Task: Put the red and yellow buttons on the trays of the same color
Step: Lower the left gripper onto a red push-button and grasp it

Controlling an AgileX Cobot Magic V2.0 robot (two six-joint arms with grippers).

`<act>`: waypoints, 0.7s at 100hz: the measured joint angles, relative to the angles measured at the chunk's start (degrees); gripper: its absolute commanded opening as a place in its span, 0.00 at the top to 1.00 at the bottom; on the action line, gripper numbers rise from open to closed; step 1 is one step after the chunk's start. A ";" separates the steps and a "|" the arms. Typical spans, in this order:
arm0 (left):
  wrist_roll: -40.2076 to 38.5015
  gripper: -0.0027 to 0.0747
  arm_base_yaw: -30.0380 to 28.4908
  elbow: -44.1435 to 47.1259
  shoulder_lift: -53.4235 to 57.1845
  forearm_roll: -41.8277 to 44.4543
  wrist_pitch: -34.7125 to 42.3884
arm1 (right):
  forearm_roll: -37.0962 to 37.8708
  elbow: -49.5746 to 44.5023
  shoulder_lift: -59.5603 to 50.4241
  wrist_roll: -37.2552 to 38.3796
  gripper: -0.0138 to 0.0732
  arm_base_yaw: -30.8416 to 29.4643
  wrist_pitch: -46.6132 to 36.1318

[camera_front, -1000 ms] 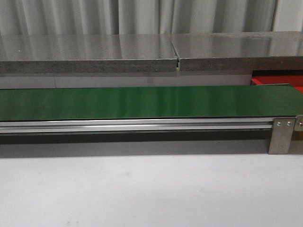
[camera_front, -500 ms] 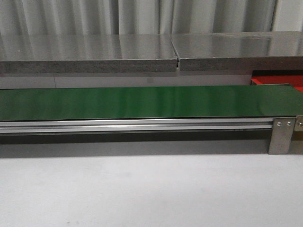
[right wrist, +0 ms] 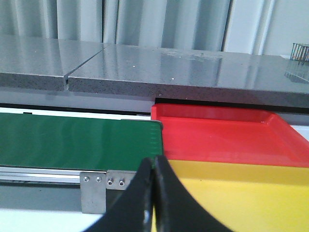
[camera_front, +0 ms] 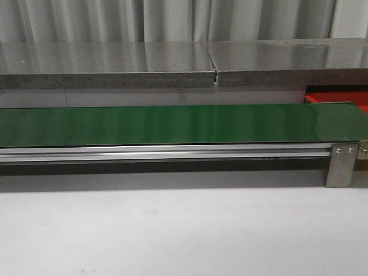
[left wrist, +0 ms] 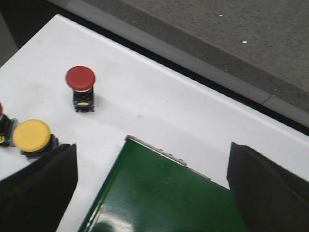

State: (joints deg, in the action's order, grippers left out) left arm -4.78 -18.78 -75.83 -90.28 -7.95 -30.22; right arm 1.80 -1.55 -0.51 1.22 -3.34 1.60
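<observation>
Running across the front view, the green belt (camera_front: 172,123) sits on a metal rail (camera_front: 167,153) with a bracket (camera_front: 341,165) at its right end, and a grey stone ledge (camera_front: 172,63) lies behind it; a corner of the red tray (camera_front: 336,99) peeks out past the belt's right end, and neither arm shows in this view. Near the belt's other end (left wrist: 159,193), the left wrist view shows a white table (left wrist: 159,106) carrying a red button (left wrist: 80,79) that stands upright on its dark body, well apart from the belt. A yellow button (left wrist: 32,135) stands nearer the belt's end, just beside one black finger (left wrist: 38,193), and a sliver of another red cap (left wrist: 1,110) shows at the picture's edge next to it. The left gripper (left wrist: 152,193) has its fingers spread wide with nothing between them, hanging over the belt's end. In the right wrist view, the red tray (right wrist: 227,133) lies just beyond the belt's end (right wrist: 77,140), touching or nearly touching it, and a yellow tray (right wrist: 231,193) lies directly against the red tray's near edge. Both trays hold nothing. The right gripper (right wrist: 154,193) has its two black fingers pressed together with no object between them, hanging where belt and yellow tray meet.
</observation>
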 measured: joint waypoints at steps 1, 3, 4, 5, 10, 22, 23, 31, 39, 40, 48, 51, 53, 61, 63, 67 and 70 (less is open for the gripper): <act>0.00 0.17 -0.39 -0.38 -0.18 0.00 -0.25 | 0.00 0.00 0.00 0.00 0.92 0.00 0.00; 0.00 0.17 -0.78 -0.92 -0.69 0.00 -0.99 | 0.00 0.00 0.00 0.00 0.92 0.00 0.00; 0.00 0.17 -1.17 -1.09 -0.87 0.00 -1.23 | 0.00 0.00 0.00 0.00 0.92 0.00 0.00; 0.00 0.17 -1.35 -1.26 -1.25 0.00 -1.74 | 0.00 0.00 0.00 0.00 0.92 0.00 0.00; 0.00 0.17 -2.62 -2.60 -2.52 0.00 -3.75 | 0.00 0.00 0.00 0.00 0.92 0.00 0.00; -1.10 0.17 -5.60 -5.31 -6.02 0.00 -8.70 | 0.00 0.00 0.00 0.00 0.92 0.00 0.00; -1.21 0.17 -5.77 -5.42 -6.45 0.00 -9.10 | 0.00 0.00 0.00 0.00 0.92 0.00 0.00; -2.75 0.17 -7.34 -6.45 -8.74 0.00 -10.44 | 0.00 0.00 0.00 0.00 0.92 0.00 0.00; -4.13 0.17 -8.73 -6.95 -10.99 0.00 -10.82 | 0.00 0.00 0.00 0.00 0.92 0.00 0.00; -4.19 0.17 -8.84 -6.95 -11.38 0.00 -10.82 | 0.00 0.00 0.00 0.00 0.92 0.00 0.00; -4.99 0.17 -10.08 -7.61 -13.39 0.00 -11.17 | 0.00 0.00 0.00 0.00 0.92 0.00 0.00; -5.26 0.17 -10.55 -7.89 -14.23 0.00 -11.17 | 0.00 0.00 0.00 0.00 0.92 0.00 0.00; -5.64 0.17 -10.92 -8.15 -14.53 0.00 -11.29 | 0.00 0.00 0.00 0.00 0.92 0.00 0.00; -6.76 0.17 -12.41 -9.28 -16.26 0.00 -11.29 | 0.00 0.00 0.00 0.00 0.92 0.00 0.00; -7.07 0.17 -12.85 -9.66 -16.62 0.00 -11.29 | 0.00 0.00 0.00 0.00 0.92 0.00 0.00; -7.48 0.17 -13.67 -10.47 -17.22 0.00 -11.29 | 0.00 0.00 0.00 0.00 0.92 0.00 0.00; -7.61 0.17 -14.18 -11.04 -17.76 0.00 -11.29 | 0.00 0.00 0.00 0.00 0.92 0.00 0.00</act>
State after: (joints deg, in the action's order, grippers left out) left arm -12.39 -32.96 -86.87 -108.04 -7.95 -41.51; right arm 1.80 -1.55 -0.51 1.22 -3.34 1.60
